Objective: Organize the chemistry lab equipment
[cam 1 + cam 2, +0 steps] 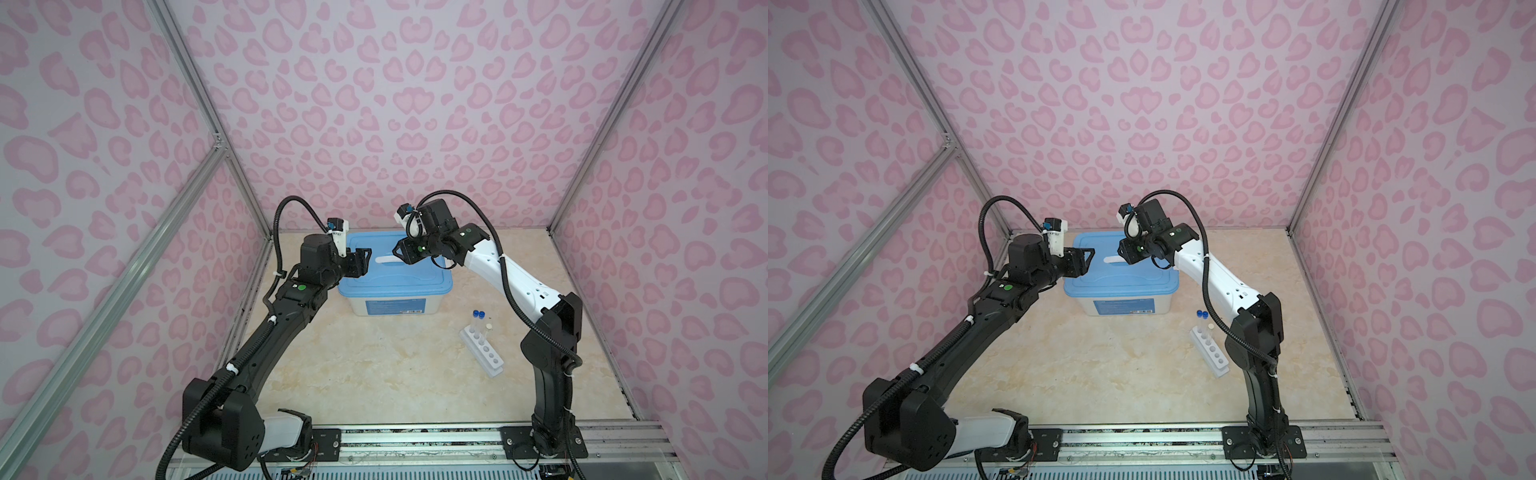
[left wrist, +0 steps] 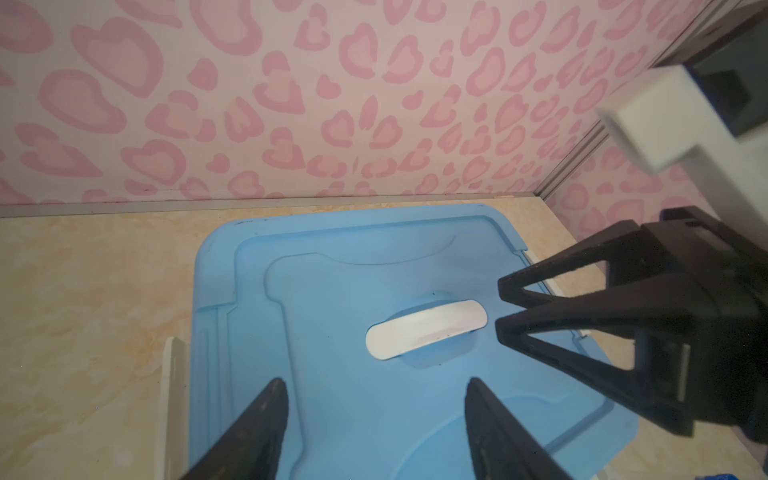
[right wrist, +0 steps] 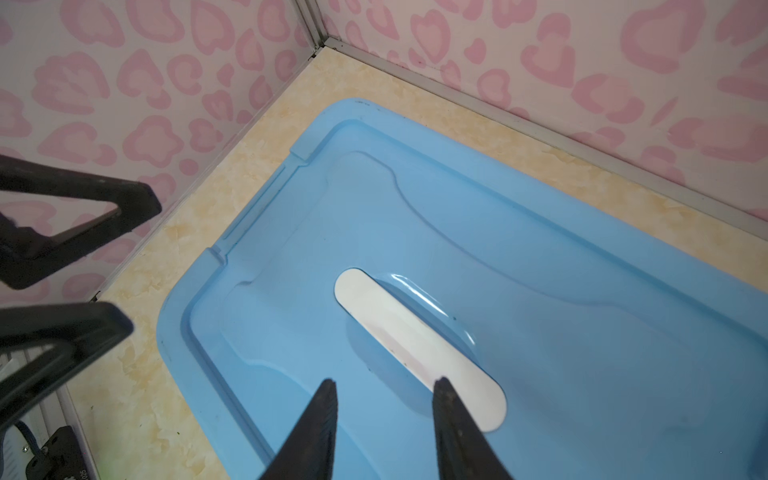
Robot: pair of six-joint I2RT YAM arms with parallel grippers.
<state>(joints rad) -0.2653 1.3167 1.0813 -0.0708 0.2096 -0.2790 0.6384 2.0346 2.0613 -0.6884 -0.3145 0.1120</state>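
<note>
A white six-hole rack (image 1: 484, 353) (image 1: 1212, 354) lies on the table's right side, in front of the right arm. At its far end stand two clear test tubes with blue caps (image 1: 478, 315) (image 1: 1201, 313) and one with a pale cap (image 1: 490, 328) (image 1: 1211, 328). My left gripper (image 1: 368, 259) (image 2: 376, 384) hovers open over the left part of the bin's blue lid (image 2: 357, 282), with nothing between its fingers. My right gripper (image 1: 395, 252) (image 3: 386, 381) is open more narrowly above the lid's white handle (image 3: 399, 332) and is also empty. No other lab equipment is in view.
The large white bin (image 1: 395, 305) with its blue lid (image 1: 1121, 278) shut stands at the back centre, close to the rear wall. Both grippers face each other over it, a short gap apart. Pink-patterned walls enclose the table on three sides.
</note>
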